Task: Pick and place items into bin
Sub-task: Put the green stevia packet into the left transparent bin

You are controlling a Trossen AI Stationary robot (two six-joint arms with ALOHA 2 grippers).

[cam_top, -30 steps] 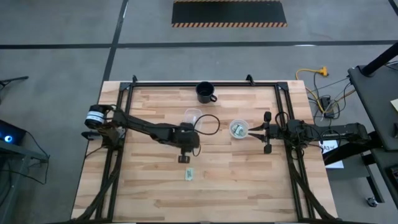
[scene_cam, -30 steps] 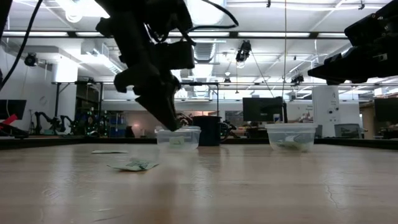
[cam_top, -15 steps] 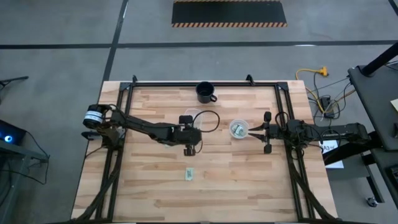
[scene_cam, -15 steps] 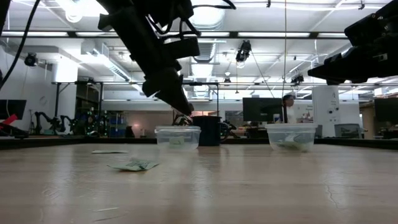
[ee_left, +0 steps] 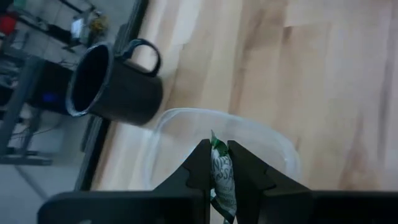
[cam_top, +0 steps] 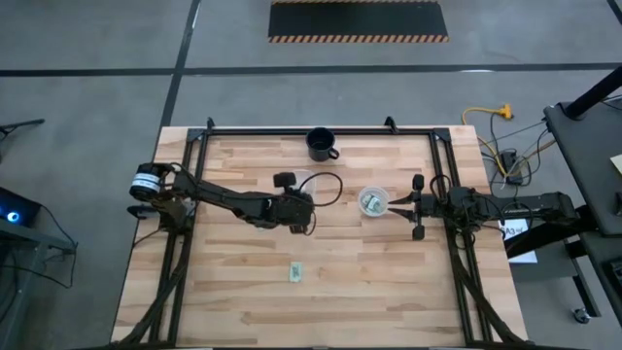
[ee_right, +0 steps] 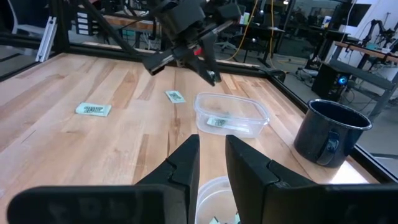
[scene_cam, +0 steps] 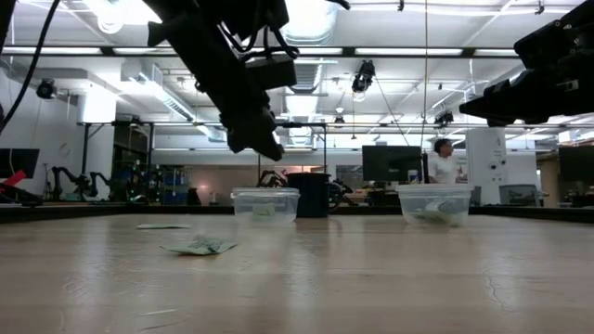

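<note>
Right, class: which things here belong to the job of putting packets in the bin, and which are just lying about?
Job in hand:
- left gripper, shut on a green-white packet
- clear tub beneath it
- two loose packets on the table
- clear cup holding packets
- right gripper, waiting beside that cup

Lying about:
- dark mug
- person in the room behind

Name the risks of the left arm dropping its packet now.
1. The left gripper pinches only the packet edge, so it could slip early.
2. The gripper sits over the clear tub rim, not its middle; the packet may land on the table.
3. The light tub stands beside the dark mug; a low pass could knock either.
</note>
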